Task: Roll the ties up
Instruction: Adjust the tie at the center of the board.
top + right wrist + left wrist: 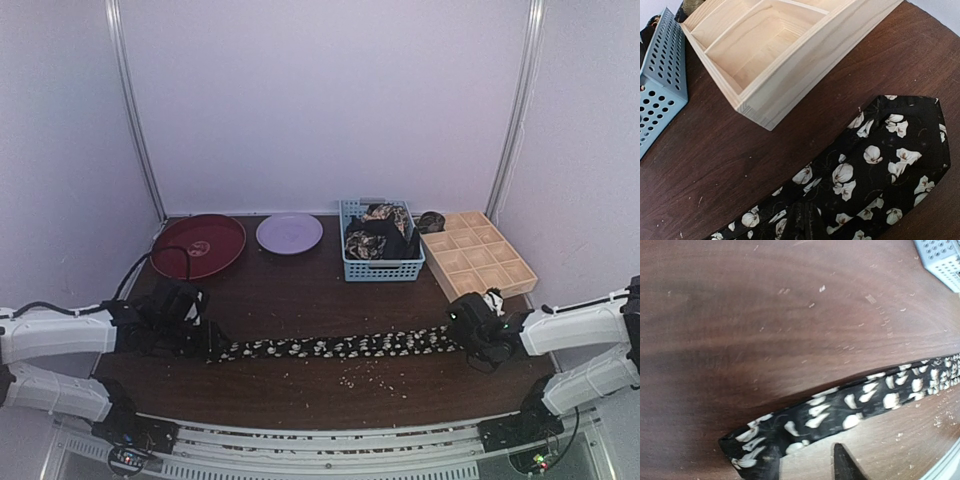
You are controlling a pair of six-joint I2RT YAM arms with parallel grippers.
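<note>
One tie (330, 347), black with cream flowers, lies stretched flat across the table from left to right. My left gripper (205, 337) is at its narrow end (755, 442). In the left wrist view the left gripper (807, 467) is open, one fingertip (845, 465) on bare wood and the other over the tie's end. My right gripper (470, 335) is at the wide end (890, 150). The right gripper (815, 225) is shut, its tips pinched on the fabric. More ties (378, 238) are heaped in the blue basket (380, 268).
The wooden gridded tray (480, 255) stands at the back right, close to the right gripper, with a small dark roll (430, 222) at its far corner. A red plate (198, 245) and a purple plate (289, 233) sit at the back left. Crumbs speckle the wood near the front.
</note>
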